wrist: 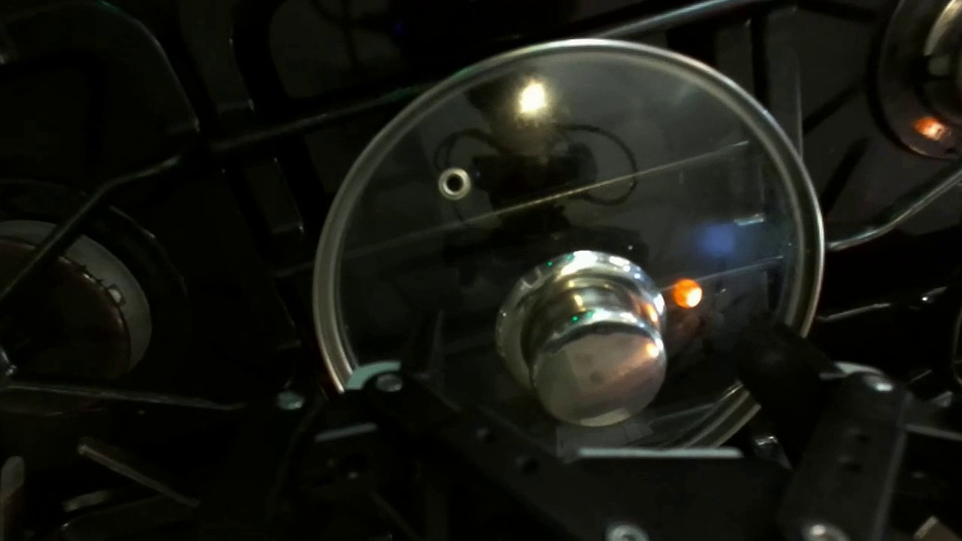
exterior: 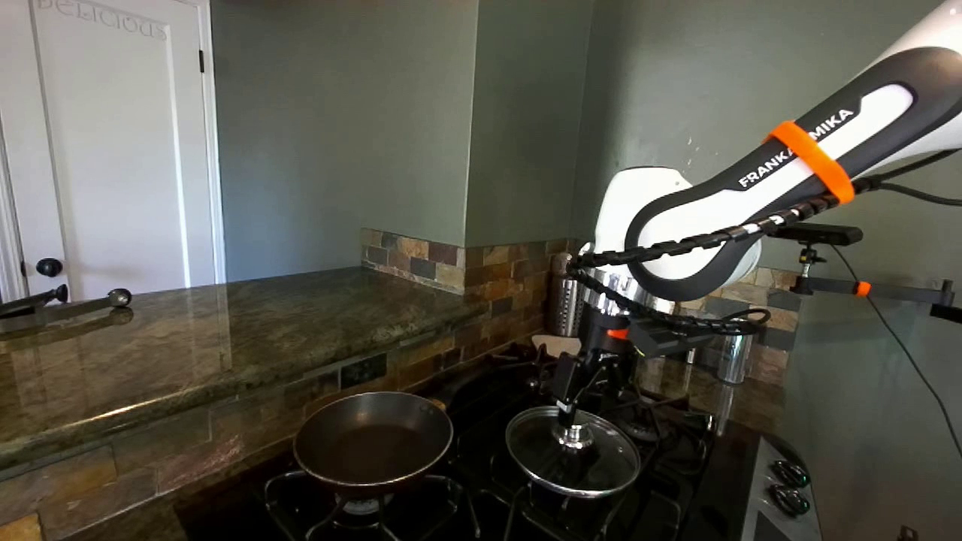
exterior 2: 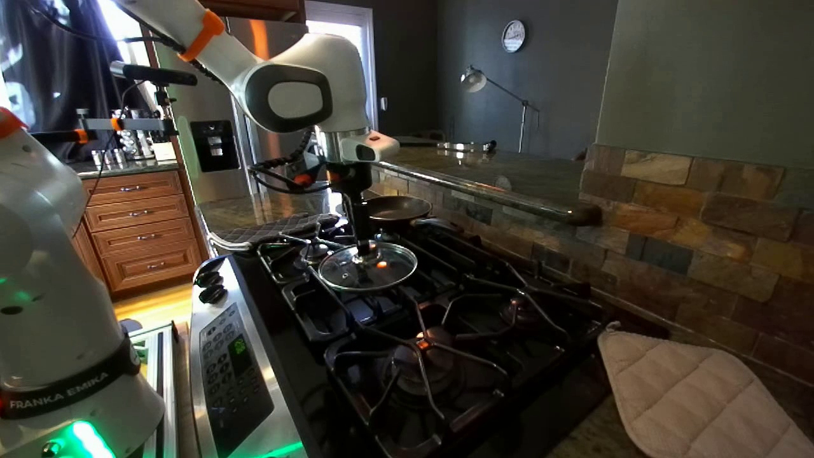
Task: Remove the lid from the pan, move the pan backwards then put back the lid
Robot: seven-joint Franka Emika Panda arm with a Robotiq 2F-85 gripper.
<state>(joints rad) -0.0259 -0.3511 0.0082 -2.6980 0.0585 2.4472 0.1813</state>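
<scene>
The glass lid [exterior: 601, 467] lies flat on the black burner grates, beside the pan and apart from it. It also shows in an exterior view [exterior 2: 340, 272] and in the wrist view [wrist: 406, 248]. Its shiny metal knob [wrist: 597, 376] points up. The dark pan [exterior: 372, 447] sits uncovered on a burner near the tiled wall; it is partly hidden behind my arm in an exterior view [exterior 2: 399, 207]. My gripper [exterior: 567, 415] points straight down at the knob. In the wrist view, its fingers [wrist: 594, 342] stand apart on either side of the knob, with gaps visible.
Black grates [exterior 2: 439, 353] cover the stove. A raised stone counter [exterior: 248, 338] runs along the tiled wall behind the pan. Steel canisters [exterior: 735, 357] stand at the back. A quilted mitt [exterior 2: 699, 394] lies beside the stove, and the control panel [exterior 2: 235, 362] runs along the front.
</scene>
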